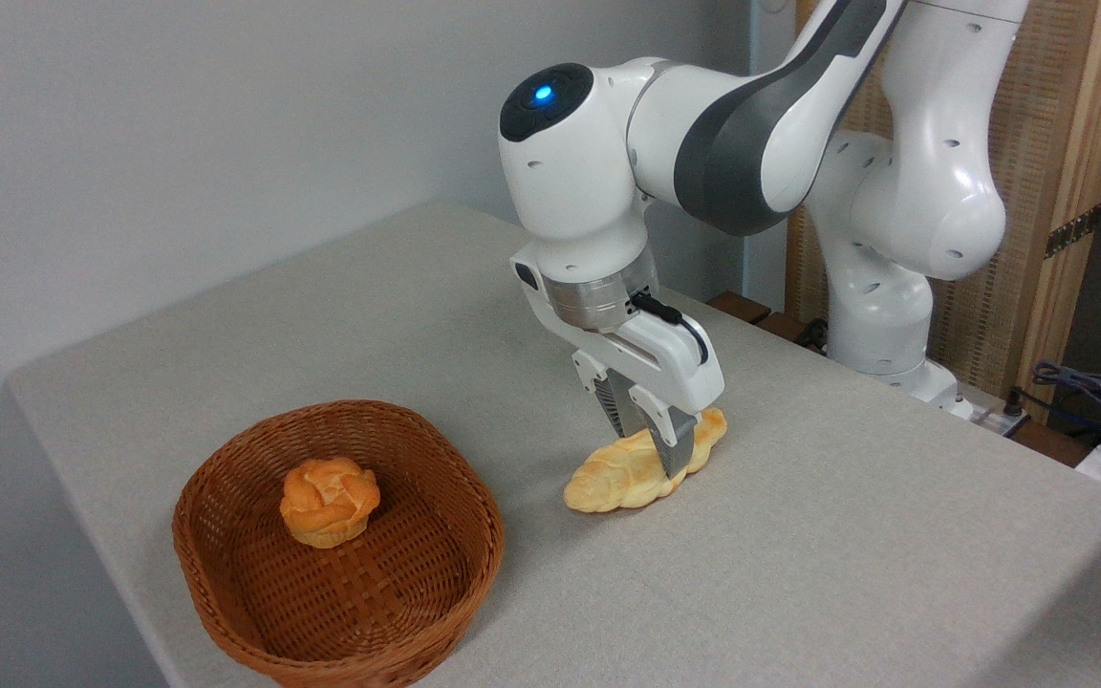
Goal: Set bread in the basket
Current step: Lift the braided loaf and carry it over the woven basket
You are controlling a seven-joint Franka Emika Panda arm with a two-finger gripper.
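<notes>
One pincer (654, 441) closing across bread (644, 465) on counter (799, 573) | basket (226, 535) well left, bun (330, 500) inside | lift straight, keep loaf level, clear rim, set beside bun.

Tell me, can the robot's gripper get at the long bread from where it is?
Probably yes. The gripper is already down over the middle of the bread, a finger on each side, and nothing but the bread lies between them.

Nothing readable anywhere here, honestly. No words, brand marks, numbers or stickers show up on anything in view. Every surface in the shot is either plain or too small to make out.
</notes>
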